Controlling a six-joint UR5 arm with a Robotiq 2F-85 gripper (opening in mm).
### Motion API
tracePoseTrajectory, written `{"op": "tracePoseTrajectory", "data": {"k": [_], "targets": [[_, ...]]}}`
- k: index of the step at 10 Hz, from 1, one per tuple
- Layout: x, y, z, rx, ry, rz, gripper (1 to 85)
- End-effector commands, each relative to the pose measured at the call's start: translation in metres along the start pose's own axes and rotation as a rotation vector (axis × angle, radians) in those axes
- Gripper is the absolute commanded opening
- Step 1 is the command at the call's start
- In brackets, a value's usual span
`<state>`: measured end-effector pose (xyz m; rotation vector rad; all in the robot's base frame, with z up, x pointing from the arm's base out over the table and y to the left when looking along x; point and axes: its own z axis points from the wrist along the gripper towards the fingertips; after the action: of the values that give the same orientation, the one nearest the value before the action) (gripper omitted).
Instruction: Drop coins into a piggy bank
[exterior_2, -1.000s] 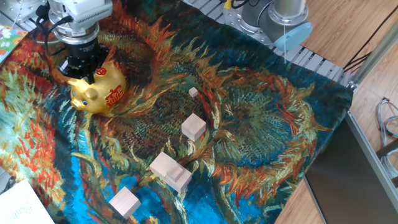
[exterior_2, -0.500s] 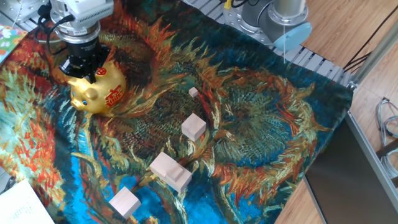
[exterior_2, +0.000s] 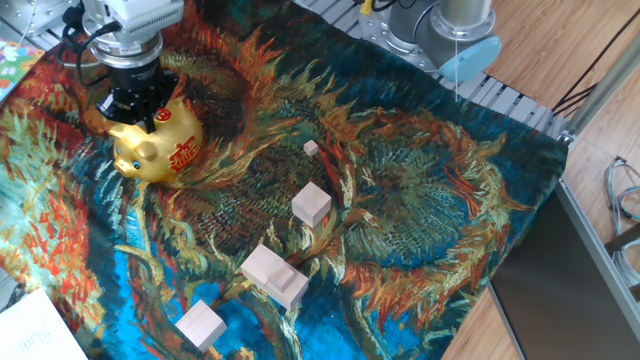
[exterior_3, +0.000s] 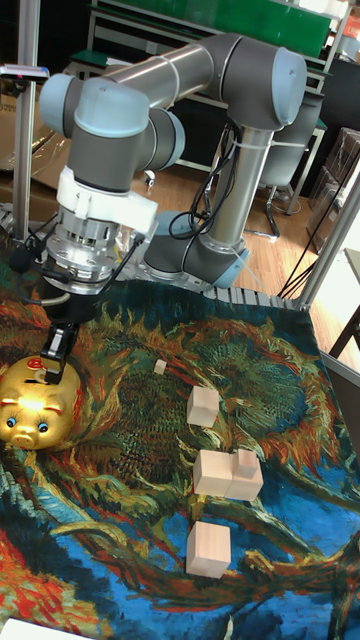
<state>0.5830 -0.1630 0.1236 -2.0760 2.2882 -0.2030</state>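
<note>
The shiny gold piggy bank (exterior_2: 160, 148) (exterior_3: 35, 410) stands on the painted cloth at the far left, with red marks on its side. My gripper (exterior_2: 135, 112) (exterior_3: 52, 368) points straight down over the pig's back, its black fingertips at or just above the top of the pig. How far apart the fingers stand is not clear in either view. No coins show in either view; anything between the fingers is hidden.
Pale wooden blocks lie on the cloth (exterior_2: 430, 200) to the right of the pig: a tiny one (exterior_2: 311, 148), a cube (exterior_2: 311, 204), a stepped pair (exterior_2: 273, 274) and a front cube (exterior_2: 201, 325). The arm's base (exterior_2: 455, 35) stands at the back edge.
The gripper has edged very slightly sideways over the pig's back. The pig and the blocks have not moved.
</note>
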Motion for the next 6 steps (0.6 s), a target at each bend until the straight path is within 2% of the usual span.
{"op": "tracePoseTrajectory", "data": {"k": [1,6], "targets": [[-0.0024,0.0002,-0.0014,0.001,-0.02,0.011,1.3],[-0.0025,0.0017,-0.0004,-0.004,-0.023,0.014,1.3]]}}
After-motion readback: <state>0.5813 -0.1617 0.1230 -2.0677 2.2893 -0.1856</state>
